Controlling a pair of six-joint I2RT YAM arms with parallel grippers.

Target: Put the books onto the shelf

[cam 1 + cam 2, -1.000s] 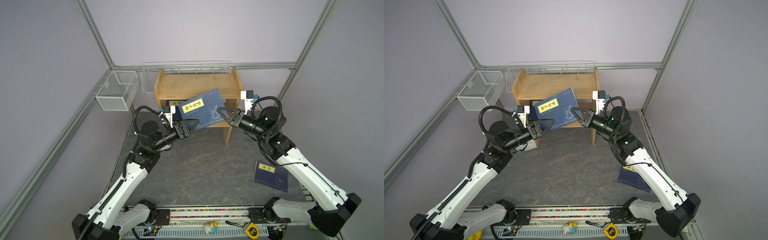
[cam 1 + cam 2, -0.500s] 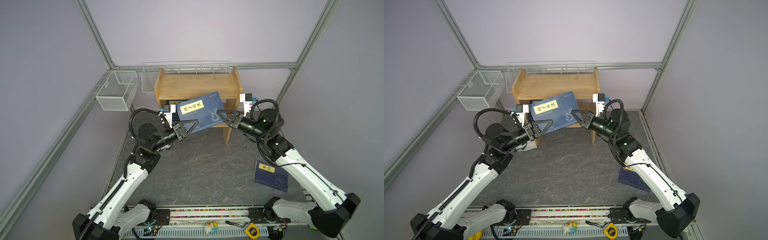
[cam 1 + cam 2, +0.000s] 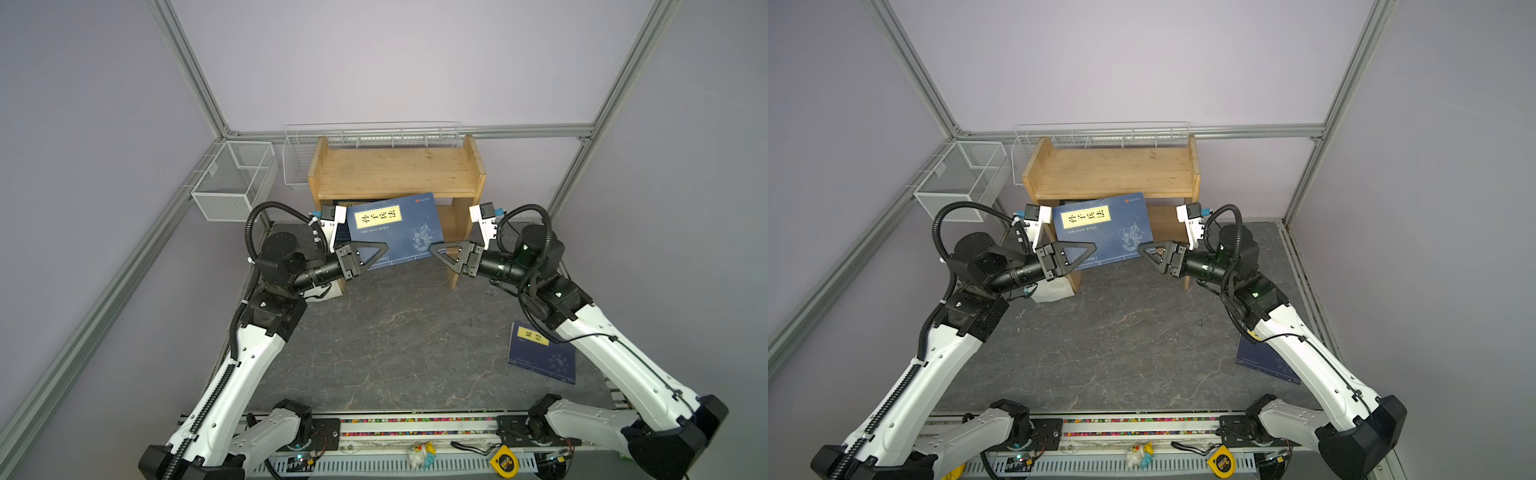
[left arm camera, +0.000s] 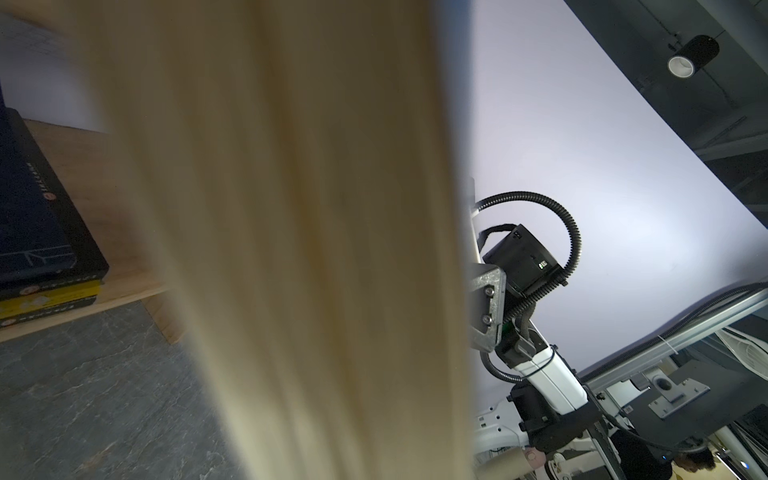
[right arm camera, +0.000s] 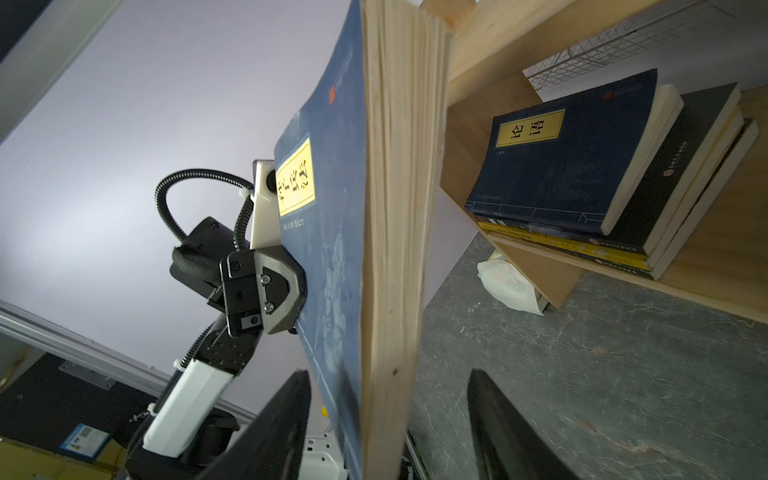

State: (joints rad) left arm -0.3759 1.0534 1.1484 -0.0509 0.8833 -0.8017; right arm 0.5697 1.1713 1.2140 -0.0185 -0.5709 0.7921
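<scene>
A navy book (image 3: pixel 395 226) (image 3: pixel 1104 228) with a yellow label hangs tilted in front of the wooden shelf (image 3: pixel 395 170) (image 3: pixel 1113 170). My left gripper (image 3: pixel 382 249) (image 3: pixel 1090 249) (image 5: pixel 291 291) is shut on its lower left part. My right gripper (image 3: pixel 434 248) (image 3: pixel 1142 249) (image 5: pixel 390 374) is open, its fingers (image 5: pixel 291 415) standing either side of the book's page edge (image 5: pixel 395 208) without touching. The blurred page edge (image 4: pixel 311 249) hides my left jaws in the left wrist view. Several books (image 5: pixel 561 166) (image 4: pixel 37 232) lie stacked on the lower board. Another navy book (image 3: pixel 542 353) (image 3: pixel 1262 361) lies on the floor at right.
A white floral packet (image 3: pixel 1050 291) (image 5: pixel 511 286) lies on the floor by the shelf's left leg. A wire basket (image 3: pixel 235 178) hangs on the left wall and a second one (image 3: pixel 299 166) behind the shelf. A yellow tape measure (image 3: pixel 505 461) sits on the front rail.
My left gripper has shut on the book and my right gripper has opened off it. The book has swung flatter and shifted slightly left.
</scene>
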